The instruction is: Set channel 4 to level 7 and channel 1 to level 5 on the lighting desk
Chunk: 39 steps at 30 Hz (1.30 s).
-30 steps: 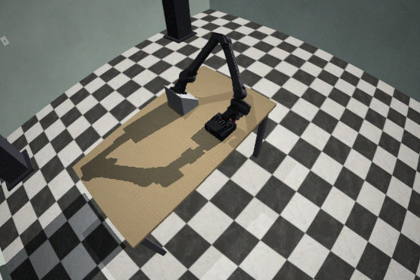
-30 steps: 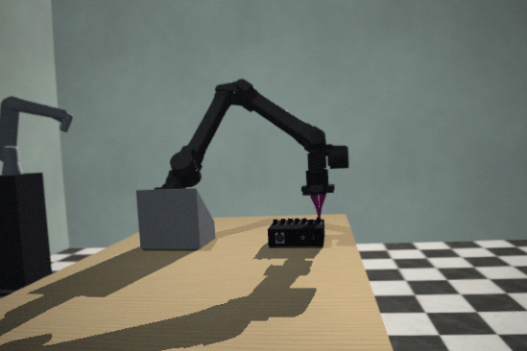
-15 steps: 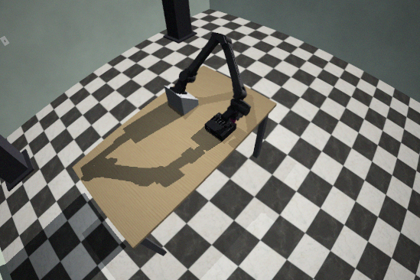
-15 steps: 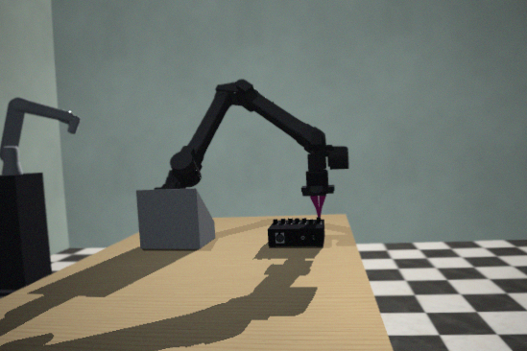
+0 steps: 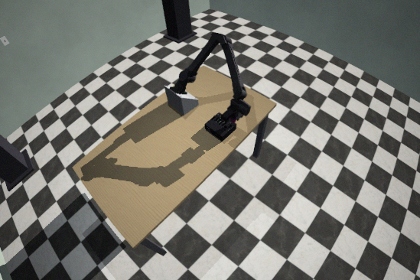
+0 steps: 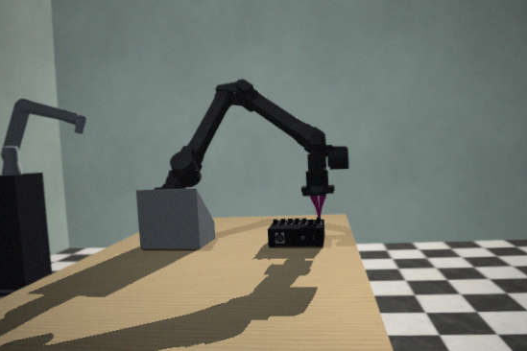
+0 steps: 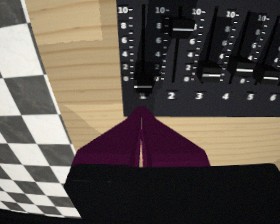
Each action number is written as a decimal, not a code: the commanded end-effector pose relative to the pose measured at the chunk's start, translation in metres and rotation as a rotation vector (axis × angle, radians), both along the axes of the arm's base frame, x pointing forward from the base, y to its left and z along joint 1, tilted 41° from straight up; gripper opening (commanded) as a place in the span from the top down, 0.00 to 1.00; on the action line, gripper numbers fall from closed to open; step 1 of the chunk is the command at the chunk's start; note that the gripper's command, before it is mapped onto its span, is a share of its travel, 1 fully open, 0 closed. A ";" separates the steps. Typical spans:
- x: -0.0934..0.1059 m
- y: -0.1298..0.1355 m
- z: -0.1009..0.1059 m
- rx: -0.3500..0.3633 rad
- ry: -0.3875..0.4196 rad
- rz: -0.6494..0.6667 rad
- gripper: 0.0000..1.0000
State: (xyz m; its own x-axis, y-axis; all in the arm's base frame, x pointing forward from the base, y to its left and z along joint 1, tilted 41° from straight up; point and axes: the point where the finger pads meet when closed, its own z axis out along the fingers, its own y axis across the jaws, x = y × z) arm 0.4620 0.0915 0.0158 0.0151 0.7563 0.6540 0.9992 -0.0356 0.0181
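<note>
The arm arches down at centre frame, its hand (image 6: 319, 214) clenched empty above the lighting desk (image 6: 296, 233) on the wooden surface (image 6: 175, 307).

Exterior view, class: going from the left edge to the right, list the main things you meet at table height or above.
Black pedestal carrying a grey arm → grey base block → black robot arm → lighting desk, with the shut hand above its right end → checkered floor.
</note>
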 end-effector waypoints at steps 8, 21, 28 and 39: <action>0.006 -0.015 -0.003 -0.006 -0.019 -0.020 1.00; 0.006 -0.019 -0.005 -0.007 -0.021 -0.019 1.00; 0.008 -0.021 -0.001 -0.008 -0.033 -0.021 1.00; 0.009 -0.027 -0.012 -0.008 -0.023 -0.019 1.00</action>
